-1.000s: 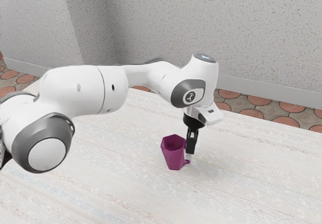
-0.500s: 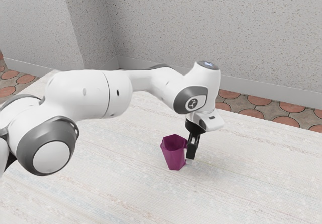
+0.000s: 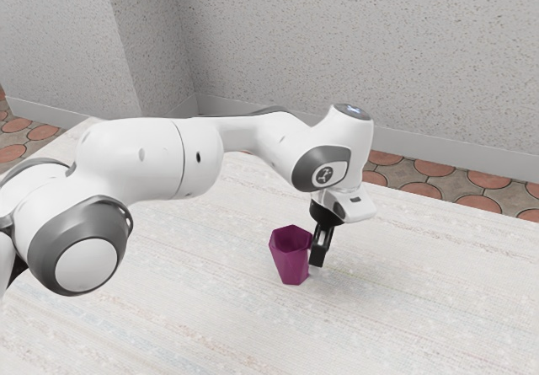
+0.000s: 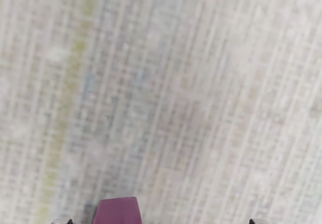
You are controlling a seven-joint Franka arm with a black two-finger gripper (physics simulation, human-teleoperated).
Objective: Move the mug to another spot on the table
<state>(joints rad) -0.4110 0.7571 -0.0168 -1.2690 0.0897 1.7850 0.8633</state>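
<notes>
The purple mug (image 3: 290, 255) stands upright near the middle of the bench (image 3: 421, 299). It has not moved in the last second. The claw (image 3: 317, 255) has come down a little and now sits low against the mug's side, toward the exterior view's right. The claw looks released, with its tips wide apart around a bit of the mug. I think the grab comes next.
</notes>
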